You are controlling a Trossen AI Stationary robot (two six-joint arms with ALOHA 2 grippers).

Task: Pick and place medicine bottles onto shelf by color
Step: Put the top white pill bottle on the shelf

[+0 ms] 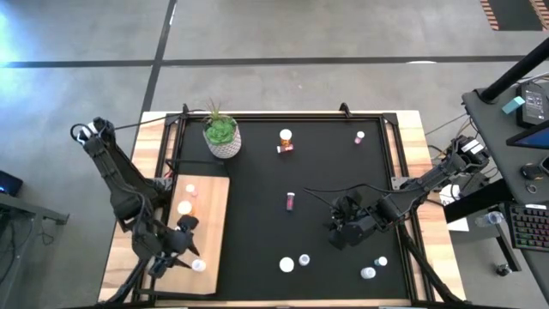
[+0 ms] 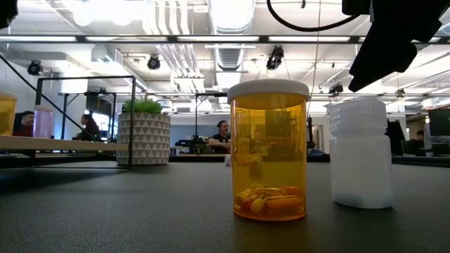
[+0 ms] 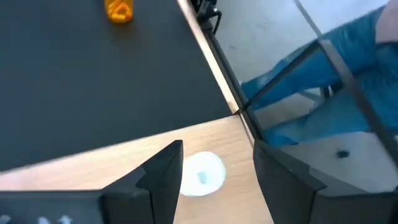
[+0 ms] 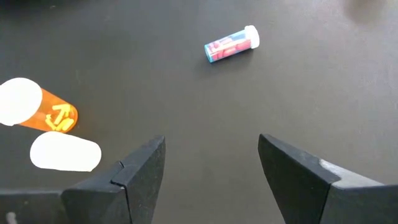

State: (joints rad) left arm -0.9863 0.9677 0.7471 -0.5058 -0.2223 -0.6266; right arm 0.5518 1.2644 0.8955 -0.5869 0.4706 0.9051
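Round white-capped bottle [image 3: 202, 175] stands on pale wood shelf [image 3: 124, 158] between open left hand [image 3: 214, 180].

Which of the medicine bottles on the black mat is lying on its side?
The pink bottle near the mat's middle, left of the right end effector. It lies flat with its white cap pointing away; the orange and white bottles nearby stand upright.

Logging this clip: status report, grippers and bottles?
Left gripper open above a white-capped bottle standing on the shelf. Right gripper open, empty, over the mat. A pink bottle lies ahead of it. Nothing in the way.
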